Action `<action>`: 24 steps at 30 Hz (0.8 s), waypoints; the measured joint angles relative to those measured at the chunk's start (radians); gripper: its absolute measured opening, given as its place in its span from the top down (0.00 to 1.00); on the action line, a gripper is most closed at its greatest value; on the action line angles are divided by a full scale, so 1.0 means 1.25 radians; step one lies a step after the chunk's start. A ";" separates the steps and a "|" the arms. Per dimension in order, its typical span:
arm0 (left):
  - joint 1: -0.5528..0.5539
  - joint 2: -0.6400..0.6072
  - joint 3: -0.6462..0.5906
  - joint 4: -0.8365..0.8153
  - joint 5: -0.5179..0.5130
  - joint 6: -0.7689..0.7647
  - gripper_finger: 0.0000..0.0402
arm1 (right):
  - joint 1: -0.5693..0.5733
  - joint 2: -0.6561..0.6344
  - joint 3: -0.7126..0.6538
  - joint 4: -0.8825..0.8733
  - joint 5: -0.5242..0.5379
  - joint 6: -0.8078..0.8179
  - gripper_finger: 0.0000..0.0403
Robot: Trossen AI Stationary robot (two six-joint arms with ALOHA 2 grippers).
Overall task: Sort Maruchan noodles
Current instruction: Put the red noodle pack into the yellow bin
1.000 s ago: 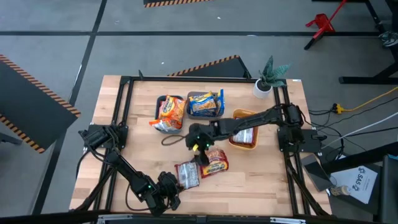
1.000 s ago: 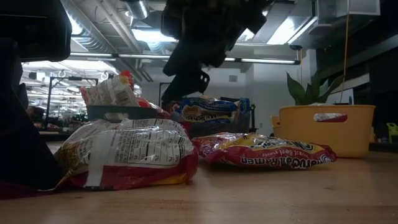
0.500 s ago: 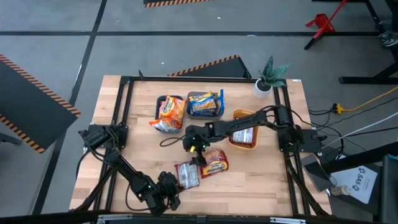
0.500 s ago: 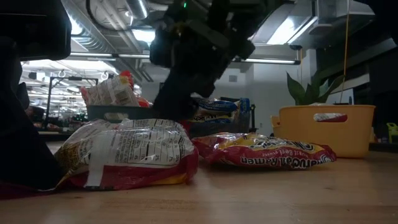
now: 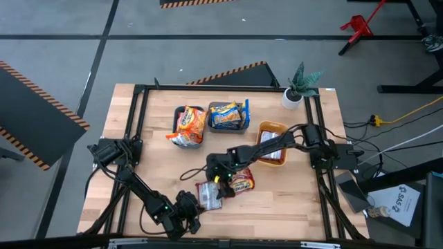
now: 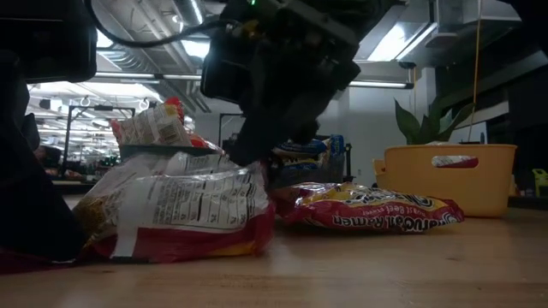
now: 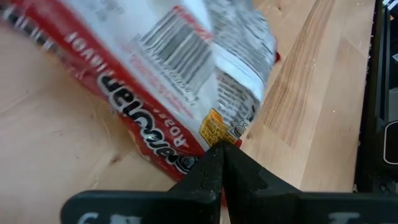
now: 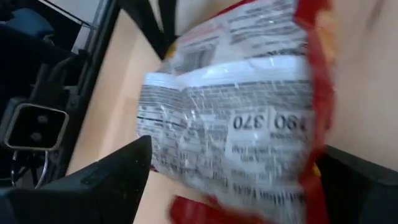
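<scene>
A silvery-white and red noodle packet [image 5: 208, 194] lies on the table near its near edge, and it also shows in the low view [image 6: 175, 210]. A red packet [image 5: 241, 182] lies just to its right. My right gripper [image 5: 218, 177] is open, low over the silvery-white packet's far right end, with the packet between its fingers in the right wrist view [image 8: 236, 152]. My left gripper [image 5: 188, 209] is shut, and its tips [image 7: 219, 152] are at the same packet's near left corner. My right gripper comes slanting down from the table's right, one open finger [image 8: 118, 177] on each side of the silvery-white packet's end [image 8: 249, 118]. That end [image 6: 250, 175] stands raised against the gripper while the rest lies on the table. I cannot tell which finger touches it. My left gripper's shut tips sit at the packet's corner [image 7: 219, 129], but I cannot tell whether they touch it.
At the far side stand a teal tray [image 5: 177, 119] with orange packets, a grey tray [image 5: 228, 115] with a yellow-and-blue packet, and an orange tray [image 5: 266, 128] holding a silvery packet. A potted plant [image 5: 302, 84] is at the far right corner. Bare wood lies at the near right.
My right gripper has gone down and toward the table's near edge, from above the red packet's far left end onto the silvery-white packet. That packet's end nearest the gripper has risen and crumpled a little, while the rest stays on the table.
</scene>
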 joint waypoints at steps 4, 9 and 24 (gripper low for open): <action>0.003 0.000 0.000 0.003 -0.001 0.003 1.00 | 0.018 0.000 0.000 0.042 0.017 0.042 0.18; 0.003 0.002 0.000 0.011 -0.009 0.002 1.00 | 0.022 0.000 0.000 0.086 0.055 0.092 0.33; 0.001 -0.148 -0.015 -0.030 -0.002 0.009 0.89 | -0.010 -0.032 -0.001 0.063 0.065 0.167 0.72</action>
